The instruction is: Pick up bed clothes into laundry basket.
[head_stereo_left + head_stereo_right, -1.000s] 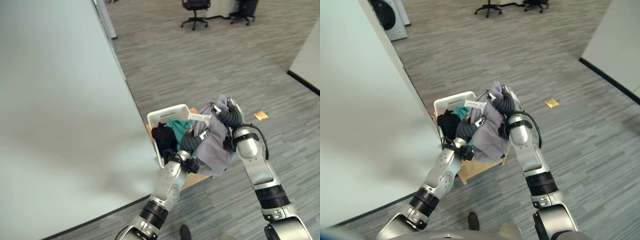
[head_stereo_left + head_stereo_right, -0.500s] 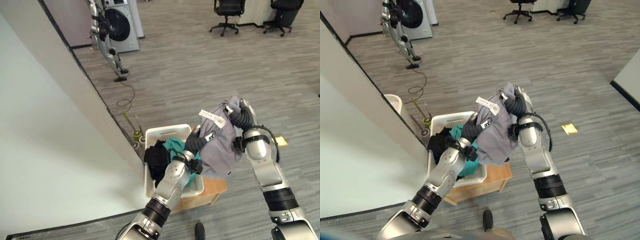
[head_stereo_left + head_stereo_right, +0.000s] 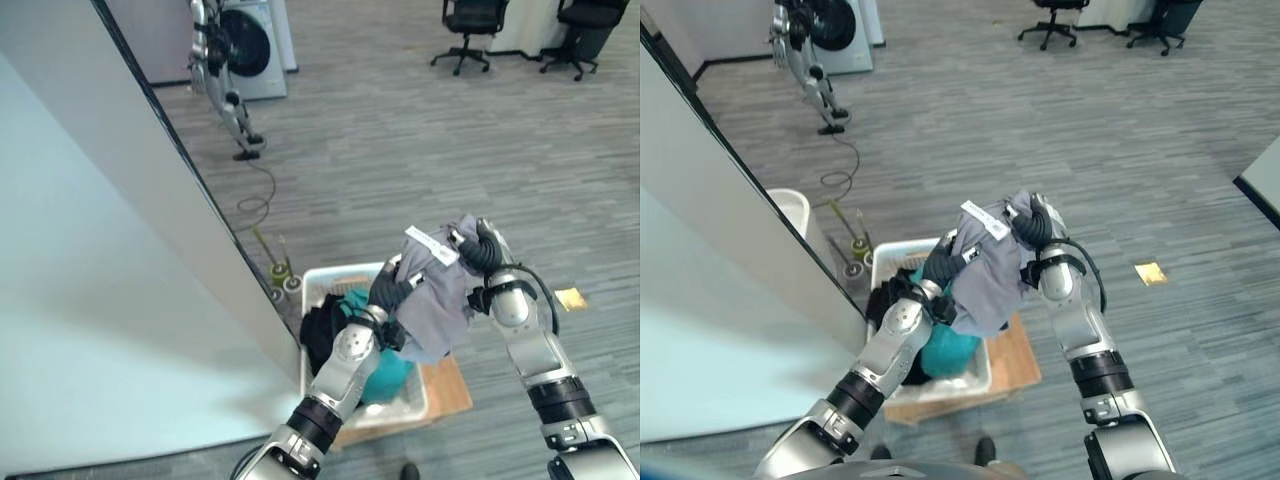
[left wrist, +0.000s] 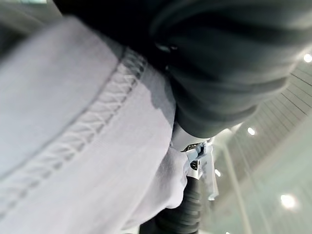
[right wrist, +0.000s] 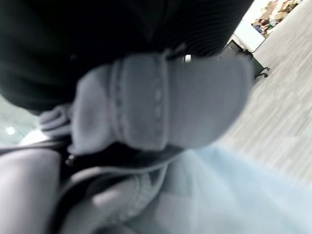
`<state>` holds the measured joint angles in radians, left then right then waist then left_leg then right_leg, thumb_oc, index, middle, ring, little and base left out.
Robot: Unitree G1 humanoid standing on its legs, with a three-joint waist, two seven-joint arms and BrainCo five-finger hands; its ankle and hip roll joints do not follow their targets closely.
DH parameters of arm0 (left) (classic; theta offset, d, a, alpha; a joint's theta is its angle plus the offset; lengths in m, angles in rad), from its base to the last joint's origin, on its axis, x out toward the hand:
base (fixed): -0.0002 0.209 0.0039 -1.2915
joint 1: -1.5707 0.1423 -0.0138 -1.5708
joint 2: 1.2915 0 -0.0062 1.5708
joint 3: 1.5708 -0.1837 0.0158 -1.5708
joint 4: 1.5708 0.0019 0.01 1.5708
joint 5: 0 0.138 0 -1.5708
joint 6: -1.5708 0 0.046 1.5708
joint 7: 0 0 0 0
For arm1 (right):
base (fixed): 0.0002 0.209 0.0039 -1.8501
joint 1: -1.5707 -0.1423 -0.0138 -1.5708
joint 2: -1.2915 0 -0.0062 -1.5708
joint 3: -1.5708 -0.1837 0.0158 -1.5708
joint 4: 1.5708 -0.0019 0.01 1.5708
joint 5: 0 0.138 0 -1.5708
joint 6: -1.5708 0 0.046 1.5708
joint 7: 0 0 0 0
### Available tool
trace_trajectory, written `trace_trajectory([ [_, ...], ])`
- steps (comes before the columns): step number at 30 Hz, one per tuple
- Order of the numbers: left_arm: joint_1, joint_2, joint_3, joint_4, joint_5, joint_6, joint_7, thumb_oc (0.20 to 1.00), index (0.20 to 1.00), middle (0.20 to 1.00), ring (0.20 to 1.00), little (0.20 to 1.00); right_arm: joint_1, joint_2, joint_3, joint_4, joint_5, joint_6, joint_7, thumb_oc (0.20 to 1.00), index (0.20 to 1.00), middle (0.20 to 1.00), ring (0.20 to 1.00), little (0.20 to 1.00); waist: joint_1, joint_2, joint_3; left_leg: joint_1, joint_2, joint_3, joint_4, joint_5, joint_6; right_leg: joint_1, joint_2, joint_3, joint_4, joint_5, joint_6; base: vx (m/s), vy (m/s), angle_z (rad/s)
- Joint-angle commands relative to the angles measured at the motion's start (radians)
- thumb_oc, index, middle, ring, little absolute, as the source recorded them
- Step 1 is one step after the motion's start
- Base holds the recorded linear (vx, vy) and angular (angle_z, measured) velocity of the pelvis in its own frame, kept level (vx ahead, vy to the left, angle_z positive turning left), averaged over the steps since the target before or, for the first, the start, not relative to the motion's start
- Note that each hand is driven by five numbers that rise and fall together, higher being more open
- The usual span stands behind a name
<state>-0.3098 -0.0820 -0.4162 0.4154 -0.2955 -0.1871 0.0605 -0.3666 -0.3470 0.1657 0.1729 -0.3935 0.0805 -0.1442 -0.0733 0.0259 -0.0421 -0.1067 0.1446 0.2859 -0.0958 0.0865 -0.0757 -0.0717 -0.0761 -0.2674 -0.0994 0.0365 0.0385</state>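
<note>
— Where is the garment relative to the basket?

— I see the grey garment [image 3: 995, 275] held up in the air by both arms, bunched, hanging above the right-hand rim of the white laundry basket [image 3: 975, 378]. A white tag [image 3: 985, 219] sticks out at the top of the bundle. Its lower folds hang just over the basket's right side, but I cannot tell whether they touch the rim.

— And the hands?

— My left hand [image 3: 943, 262] comes up from the basket side and is buried in the cloth; its dark ribbed cover shows against the fabric. In the left wrist view a stitched hem of the garment lies right across the hand, and its fingers are hidden, so I cannot tell how they sit. My right hand [image 3: 1032, 222] is at the top of the bundle, on the side away from the basket. In the right wrist view a hemmed fold of grey cloth is bunched up against the dark cover; the fingers are hidden there too, so I cannot tell how far they are closed.

— What is in the basket?

— A black garment [image 3: 885, 300] on the side nearest the pale partition wall [image 3: 710, 300], and a teal one [image 3: 945, 350] beside it, under the grey bundle. The basket stands on a low wooden platform [image 3: 1015, 365]. Well beyond the basket, a washing machine [image 3: 840, 30] stands at the far wall, with office chairs [image 3: 1050, 15] off across the grey floor.
</note>
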Motion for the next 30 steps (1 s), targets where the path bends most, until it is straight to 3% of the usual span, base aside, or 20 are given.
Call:
trace_trajectory([
  [1, -0.035, -0.129, 0.035, 0.024, 0.052, -0.101, 0.037, 0.2, 0.2, 0.2, 0.2, 0.2, -0.112, -0.025, -0.103, 0.112, -0.033, -0.027, -0.078, 0.2, 0.2, 0.2, 0.2, 0.2, 0.051, -0.026, -0.077, -0.016, 0.016, 0.005, 0.009, 0.02, -0.024, -0.006, -0.049, 0.001, 0.012, 0.0, 0.04, 0.02, 0.05, 0.17],
  [18, -0.099, -0.083, 0.057, 0.178, 0.189, -0.111, 0.12, 0.2, 0.2, 0.2, 0.2, 0.2, -0.236, 0.064, 0.056, 0.469, -0.058, -0.046, -0.191, 0.2, 0.2, 0.2, 0.2, 0.2, 0.102, -0.059, -0.014, -0.14, -0.003, -0.021, 0.009, 0.043, -0.001, -0.117, -0.069, -0.023, 0.012, 0.019, 0.071, -0.01, 0.028, 0.06],
  [25, -0.204, -0.088, 0.069, 0.391, 0.27, -0.143, 0.203, 0.2, 0.2, 0.2, 0.2, 0.2, -0.367, 0.161, 0.1, 0.7, -0.03, -0.041, -0.246, 0.2, 0.2, 0.2, 0.2, 0.2, 0.108, -0.081, 0.039, -0.254, 0.007, -0.033, 0.009, 0.079, -0.006, -0.228, -0.061, -0.028, 0.012, 0.047, 0.077, -0.09, -0.005, 0.03],
  [30, -0.309, -0.126, 0.074, 0.644, 0.3, -0.173, 0.238, 0.2, 0.2, 0.2, 0.2, 0.2, -0.474, 0.278, 0.127, 0.946, -0.001, -0.061, -0.291, 0.2, 0.2, 0.2, 0.2, 0.2, 0.107, -0.097, 0.065, -0.325, 0.022, -0.05, 0.009, 0.097, -0.013, -0.296, -0.061, -0.036, 0.012, 0.061, 0.078, -0.06, -0.037, 0.05],
])
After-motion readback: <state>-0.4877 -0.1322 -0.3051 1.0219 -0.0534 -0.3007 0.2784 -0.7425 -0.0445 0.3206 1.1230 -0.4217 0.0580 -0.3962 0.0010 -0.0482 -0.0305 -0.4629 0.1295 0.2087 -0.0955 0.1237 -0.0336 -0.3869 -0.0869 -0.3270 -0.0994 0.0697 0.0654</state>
